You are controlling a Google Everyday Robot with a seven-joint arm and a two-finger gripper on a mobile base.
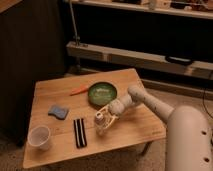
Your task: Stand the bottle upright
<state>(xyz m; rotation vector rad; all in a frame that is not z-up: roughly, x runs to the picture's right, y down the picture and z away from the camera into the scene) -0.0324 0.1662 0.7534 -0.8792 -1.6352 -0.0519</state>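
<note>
tool (pixel 103 119) over table (pixel 50 95) front; fingers releasing bottle (pixel 101 125); bottle near-upright

A single elevated camera looks down at an angle across the light wooden tabletop (pixel 60 105), which fills the middle and lower left of the frame. The white robot body (pixel 187 137) crowds the lower right corner, close to the lens, its arm reaching leftward so that the gripper (pixel 103 121) sits just below frame centre. Dark shelving with a pale metal rail (pixel 135 56) spans the upper half, farther back. No second view is given.
</note>
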